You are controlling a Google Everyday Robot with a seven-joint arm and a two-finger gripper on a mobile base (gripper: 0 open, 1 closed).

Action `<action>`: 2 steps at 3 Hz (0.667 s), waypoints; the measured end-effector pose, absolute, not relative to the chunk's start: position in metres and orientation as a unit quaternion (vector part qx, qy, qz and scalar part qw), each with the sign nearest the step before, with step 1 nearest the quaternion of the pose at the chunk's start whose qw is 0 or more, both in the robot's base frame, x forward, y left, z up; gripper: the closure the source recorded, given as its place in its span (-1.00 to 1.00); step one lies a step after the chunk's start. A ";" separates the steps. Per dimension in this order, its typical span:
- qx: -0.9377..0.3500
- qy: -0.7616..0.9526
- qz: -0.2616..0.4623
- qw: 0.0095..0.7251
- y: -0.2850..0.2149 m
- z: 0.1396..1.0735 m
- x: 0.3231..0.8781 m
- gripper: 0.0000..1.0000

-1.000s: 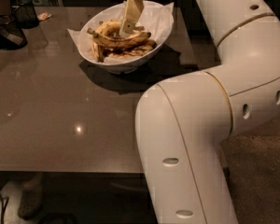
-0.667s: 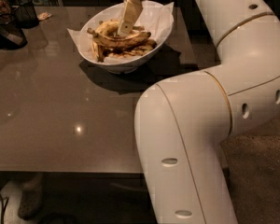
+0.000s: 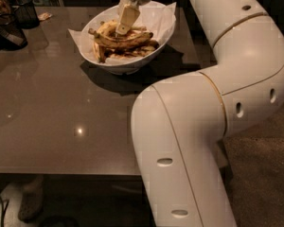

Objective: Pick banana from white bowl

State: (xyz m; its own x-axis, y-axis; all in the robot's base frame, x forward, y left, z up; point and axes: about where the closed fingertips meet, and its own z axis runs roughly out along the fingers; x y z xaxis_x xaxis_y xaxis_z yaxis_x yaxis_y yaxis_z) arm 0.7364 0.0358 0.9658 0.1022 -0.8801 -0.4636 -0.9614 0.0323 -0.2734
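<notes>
The white bowl (image 3: 134, 66) stands at the far side of the grey table, lined with crinkled white paper (image 3: 164, 17). Inside lie several bananas. The long, slim banana (image 3: 130, 42), dull yellow with brown-black streaks, lies across the bowl's middle. A plumper, cleaner yellow banana (image 3: 105, 30) lies behind it on the left. My gripper (image 3: 121, 30) reaches down from above into the bowl, its tip at the streaked banana's upper side near the middle. It is not clear whether it holds anything.
My big white arm (image 3: 217, 108) fills the right half of the view and hides the table's right side. A black mesh cup (image 3: 26, 11) and a dark object (image 3: 5, 34) stand at the table's far left. The glossy table top (image 3: 57, 108) stretches to the near edge.
My gripper has shifted slightly to the left over the bowl. The bowl and the bananas have not moved.
</notes>
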 end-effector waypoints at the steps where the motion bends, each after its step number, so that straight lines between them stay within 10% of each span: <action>1: -0.693 0.671 0.079 0.253 0.039 0.953 0.737 -0.04; 2: -0.695 0.671 0.091 0.243 0.045 0.940 0.737 -0.04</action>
State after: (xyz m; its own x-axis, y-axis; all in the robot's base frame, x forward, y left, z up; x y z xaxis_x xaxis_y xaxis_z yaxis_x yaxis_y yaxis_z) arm 0.7372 0.0453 0.9404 0.0828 -0.8883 -0.4518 -0.9763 0.0187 -0.2158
